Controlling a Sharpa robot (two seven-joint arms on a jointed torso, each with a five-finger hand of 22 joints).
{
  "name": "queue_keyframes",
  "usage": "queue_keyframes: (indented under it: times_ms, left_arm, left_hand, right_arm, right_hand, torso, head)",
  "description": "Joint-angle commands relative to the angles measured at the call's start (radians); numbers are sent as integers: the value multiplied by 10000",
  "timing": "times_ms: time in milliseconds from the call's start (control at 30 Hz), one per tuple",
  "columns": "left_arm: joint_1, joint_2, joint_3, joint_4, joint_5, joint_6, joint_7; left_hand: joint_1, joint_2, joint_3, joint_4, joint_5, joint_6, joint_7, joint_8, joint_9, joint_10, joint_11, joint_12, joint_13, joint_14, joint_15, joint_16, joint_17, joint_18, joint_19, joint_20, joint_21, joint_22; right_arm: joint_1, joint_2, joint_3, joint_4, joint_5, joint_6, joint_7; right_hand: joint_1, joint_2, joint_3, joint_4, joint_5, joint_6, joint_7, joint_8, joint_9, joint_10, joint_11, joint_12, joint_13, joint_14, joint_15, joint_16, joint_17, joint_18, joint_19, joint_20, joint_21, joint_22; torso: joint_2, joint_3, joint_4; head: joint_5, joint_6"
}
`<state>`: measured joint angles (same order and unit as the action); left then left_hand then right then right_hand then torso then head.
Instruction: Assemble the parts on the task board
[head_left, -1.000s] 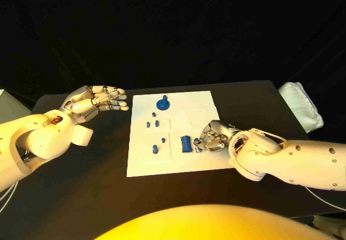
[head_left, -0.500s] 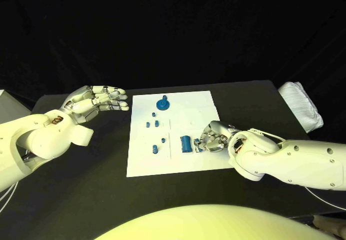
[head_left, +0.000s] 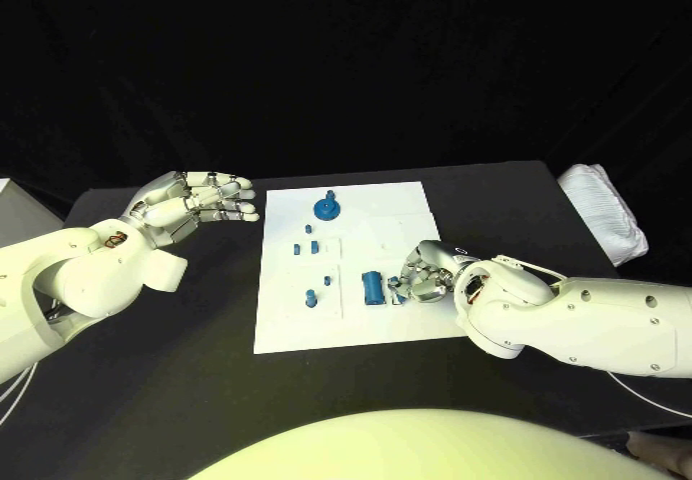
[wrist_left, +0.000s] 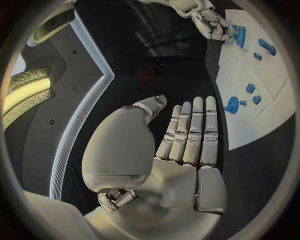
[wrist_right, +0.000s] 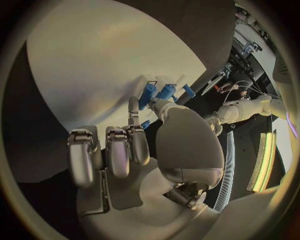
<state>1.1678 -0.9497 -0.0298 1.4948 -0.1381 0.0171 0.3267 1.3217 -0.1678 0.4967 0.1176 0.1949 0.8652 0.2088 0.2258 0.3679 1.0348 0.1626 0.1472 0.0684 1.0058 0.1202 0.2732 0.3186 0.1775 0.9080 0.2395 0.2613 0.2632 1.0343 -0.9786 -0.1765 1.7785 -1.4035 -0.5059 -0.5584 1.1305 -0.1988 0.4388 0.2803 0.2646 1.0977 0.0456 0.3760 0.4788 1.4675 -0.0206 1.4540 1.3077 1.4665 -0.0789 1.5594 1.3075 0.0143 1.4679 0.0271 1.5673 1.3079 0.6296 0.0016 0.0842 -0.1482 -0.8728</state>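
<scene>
The white task board (head_left: 378, 224) lies mid-table with several blue parts on it: a round knob (head_left: 329, 209) at the far end, small pegs (head_left: 310, 297) along the left side, and an upright cylinder (head_left: 374, 287). My right hand (head_left: 426, 274) hovers over the board beside the cylinder with its fingers curled. In the right wrist view its thumb and a finger pinch a small blue part (wrist_right: 145, 124), with the cylinder (wrist_right: 149, 95) just beyond. My left hand (head_left: 191, 205) hovers off the board's left edge, fingers straight and holding nothing. The left wrist view shows the left hand (wrist_left: 187, 135) and the board (wrist_left: 250, 125).
A folded white cloth (head_left: 607, 208) lies at the table's right edge. A pale box (head_left: 15, 205) stands at the left edge. Bare black table (head_left: 188, 340) surrounds the board.
My right hand has shifted very slightly over the board beside the cylinder. The left hand and the other parts have not moved.
</scene>
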Motion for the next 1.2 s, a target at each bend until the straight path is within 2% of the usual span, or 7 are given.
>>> queue_keyframes:
  times_ms: [33, 300, 567, 667, 733, 933, 1200]
  left_arm:
    - [-1, 7, 6, 20, -25, 189, 14]
    - [-1, 4, 6, 13, -25, 220, -33]
    - [-1, 4, 6, 12, -25, 235, -49]
    - [-1, 7, 5, 11, -25, 238, -53]
    - [-1, 7, 5, 8, -25, 240, -54]
    - [-1, 11, 5, -7, -25, 241, -57]
    - [-2, 15, 5, -17, -25, 251, -63]
  left_hand:
    - [-28, 27, -22, 57, 63, -35, 42, -46, -15, -70, 22, 18, 17, -9, 34, -55, 17, 46, 57, -22, -71, -12]
    - [-28, 27, -22, 57, 63, -35, 42, -46, -15, -70, 22, 18, 17, -9, 34, -55, 17, 46, 57, -22, -71, -12]
    - [-36, 28, -28, 70, 62, -34, 44, -45, -15, -71, 23, 19, 17, -13, 36, -61, 20, 45, 60, -21, -78, -18]
    - [-36, 28, -28, 70, 62, -34, 44, -45, -15, -71, 23, 19, 17, -13, 36, -61, 20, 45, 60, -21, -78, -18]
    - [-36, 28, -28, 70, 62, -34, 44, -45, -15, -71, 23, 19, 17, -13, 36, -61, 20, 45, 60, -21, -78, -18]
    - [-36, 28, -28, 70, 62, -34, 44, -45, -15, -71, 23, 19, 17, -13, 36, -61, 20, 45, 60, -21, -78, -18]
    - [-36, 28, -28, 70, 62, -34, 44, -45, -15, -71, 23, 19, 17, -13, 36, -61, 20, 45, 60, -21, -78, -18]
  right_arm:
    - [-33, 39, -3, -62, -151, 759, -89]
    - [-66, 56, -4, -70, -99, 1083, -94]
    - [-83, 61, -5, -19, -72, 944, -81]
    - [-86, 61, -5, -18, -72, 731, -58]
    - [-88, 61, -5, -15, -73, 577, -19]
    - [-91, 43, -5, 5, -72, 263, 102]
    - [-94, -26, -4, 63, -62, 184, 169]
  right_hand:
    - [-27, -66, -44, -23, -35, -15, 27, -56, -10, 652, -55, -65, 1995, 973, -87, -38, 2310, -128, 1010, -69, -41, 2609]
    - [-31, -59, -43, -21, -45, -16, 27, -56, -11, 652, -54, -64, 1996, 973, -85, -37, 2312, -129, 1012, -68, -36, 2610]
    - [-148, -38, -89, 42, -104, -23, 44, -56, -14, 652, -40, -65, 1999, 973, -74, -38, 2312, -129, 1011, -61, -36, 2610]
    - [-769, -160, -482, 108, -285, -28, 78, -57, -25, 630, -5, -134, 1972, 965, -40, -57, 2274, -116, 994, -37, -105, 2592]
    - [-1417, -191, -1002, 117, -141, -33, 50, -42, -21, 624, -25, -162, 1967, 964, -56, -60, 2269, -114, 992, -42, -111, 2590]
    - [-2111, 265, -2413, 145, -1013, -76, 39, 6, -5, 607, -35, -239, 1950, 962, -65, -69, 2253, -111, 988, -51, -127, 2586]
    - [-1757, 643, -2959, 119, -973, -80, 33, 37, -4, 621, -39, -219, 1971, 968, -67, -56, 2281, -121, 1001, -49, -75, 2600]
  torso:
    - [3, 2, -13]
    - [-17, 2, -9]
    - [-1, 7, -19]
    - [-4, 4, -10]
    - [-6, 3, -8]
    - [-10, 7, -4]
    - [-4, 6, -23]
  head:
    - [19, 2]
    - [22, 2]
    - [22, 2]
    - [9, 2]
    - [15, 2]
    - [25, 2]
    - [21, 2]
